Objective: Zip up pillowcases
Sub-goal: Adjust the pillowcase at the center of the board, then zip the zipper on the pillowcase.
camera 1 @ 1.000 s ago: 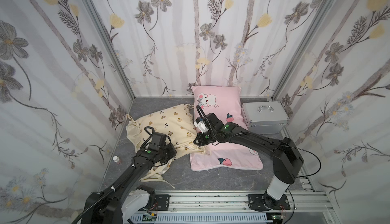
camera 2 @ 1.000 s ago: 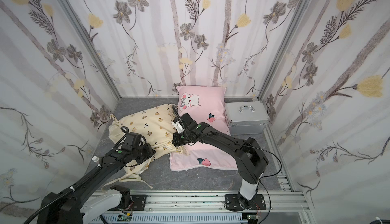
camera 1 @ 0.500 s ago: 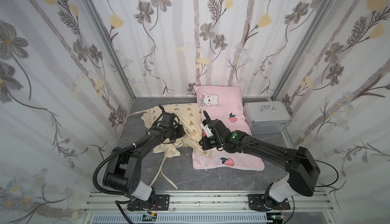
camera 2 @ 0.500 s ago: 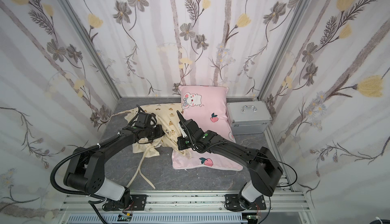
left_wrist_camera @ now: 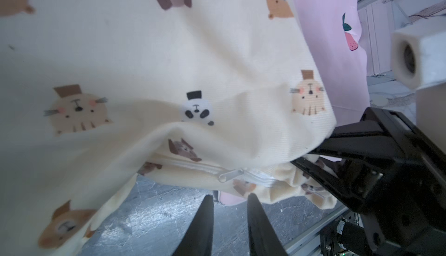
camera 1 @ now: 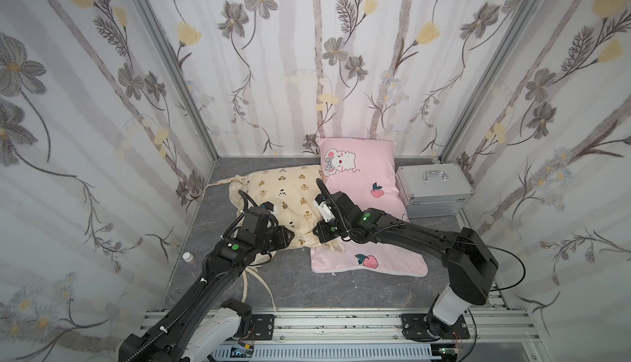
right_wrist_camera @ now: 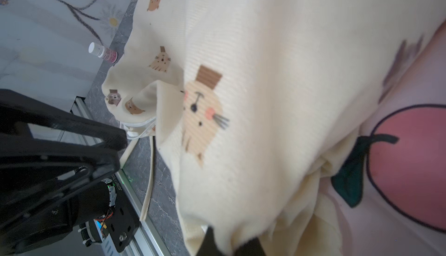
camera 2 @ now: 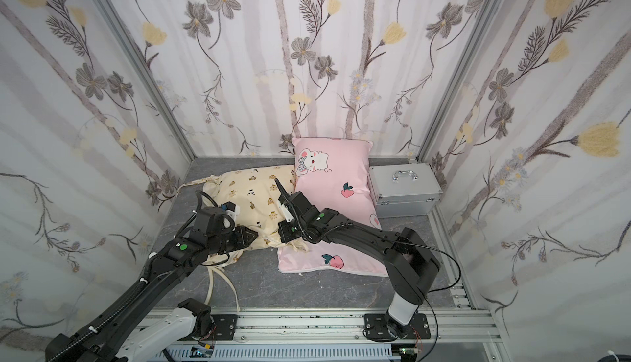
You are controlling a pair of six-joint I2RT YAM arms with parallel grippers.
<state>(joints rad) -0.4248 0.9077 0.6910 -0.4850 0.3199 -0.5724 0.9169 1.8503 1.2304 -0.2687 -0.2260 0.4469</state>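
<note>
The cream pillowcase (camera 1: 283, 189) with small animal faces lies left of the pink pillowcase (camera 1: 362, 172); both show in both top views. My left gripper (left_wrist_camera: 229, 198) is open at the cream one's near edge, nothing between its fingers. The silver zipper pull (left_wrist_camera: 230, 175) lies on the white zipper just beyond its tips. My right gripper (right_wrist_camera: 229, 238) is shut on the cream pillowcase's ruffled corner, where it overlaps the pink one. In a top view the left gripper (camera 1: 290, 235) and the right gripper (camera 1: 319, 234) face each other, a short gap apart.
A silver metal case (camera 1: 433, 189) with a handle stands right of the pink pillowcase. A small white-capped bottle (camera 1: 188, 258) stands by the left wall. Cream ties (camera 1: 252, 281) trail over the grey floor toward the front rail (camera 1: 307, 319).
My left gripper has risen at the cream pillowcase's near edge, and its jaws have parted. The right gripper has kept its hold on the cream cloth.
</note>
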